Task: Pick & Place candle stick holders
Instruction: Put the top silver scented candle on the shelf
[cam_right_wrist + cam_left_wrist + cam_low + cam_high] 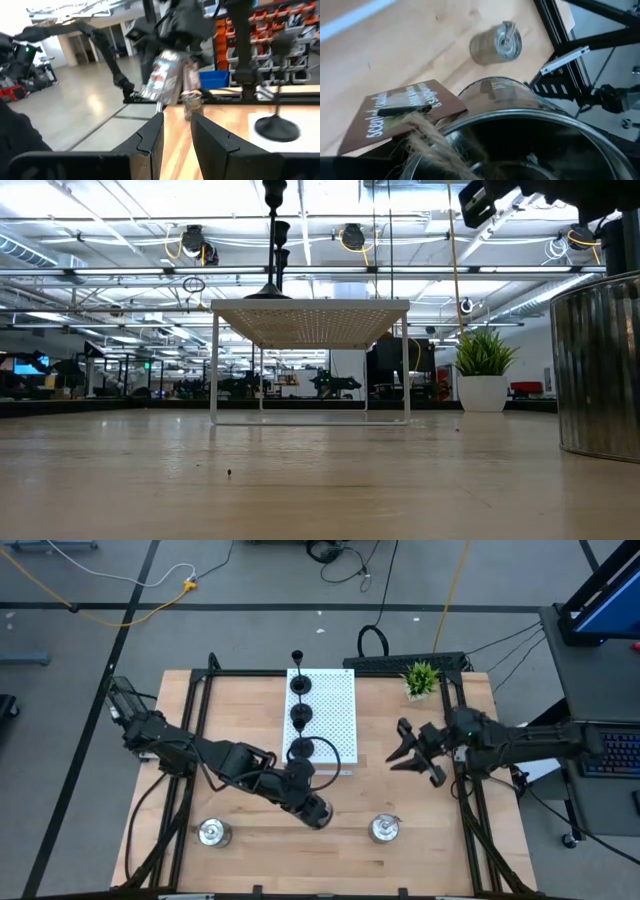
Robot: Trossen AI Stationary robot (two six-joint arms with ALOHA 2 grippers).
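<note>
The left claw [316, 810] is over the middle of the wooden table [250, 850], a bit toward the near edge. It is closed around a squat shiny silver tin candle holder [520, 125] and holds it up off the table. From the right wrist camera the same tin [165, 80] hangs in the air under the left arm. A brown paper tag with white letters [395, 117] and a piece of rough string [430, 137] hang at the rim of the tin.

Two more shiny silver tin candle holders stand on the table by the near edge. One [212, 832] is by the near left corner. The other [384, 829] is nearer the right side, just beside the left claw.

A white flat board full of little holes [335, 700] stands on thin legs at the middle of the far edge. Three black candle holders with round feet and thin stems stand on the board in a row along its left side. One [297, 683] is at the far end, one [299, 717] is in the middle, and one [300, 750] is at the near end.

The right claw [398, 747] hangs over the right side of the table, near the right edge of the board. Its two fingers [150, 135] are a little apart and hold nothing.

A small green plant in a white pot [421, 677] stands by the far right corner.
</note>
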